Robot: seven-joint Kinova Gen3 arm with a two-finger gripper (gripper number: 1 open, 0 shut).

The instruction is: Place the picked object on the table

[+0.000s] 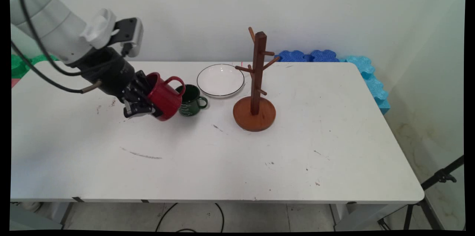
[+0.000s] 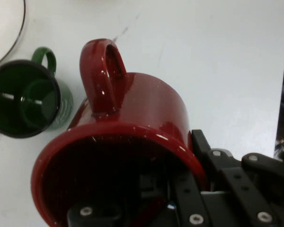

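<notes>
Gripper [image 1: 145,103] clamped on red mug [image 1: 165,96] wall, one finger inside the rim, one outside; mug tilted, lifted off white table [image 1: 259,161], handle up and to the right. Green mug [image 1: 190,100] stands upright just right of it. Both glossy, enamel-looking. White plate [image 1: 220,80], dark rim, lies farther back; wooden peg tree [image 1: 255,84] on round base, right.
</notes>
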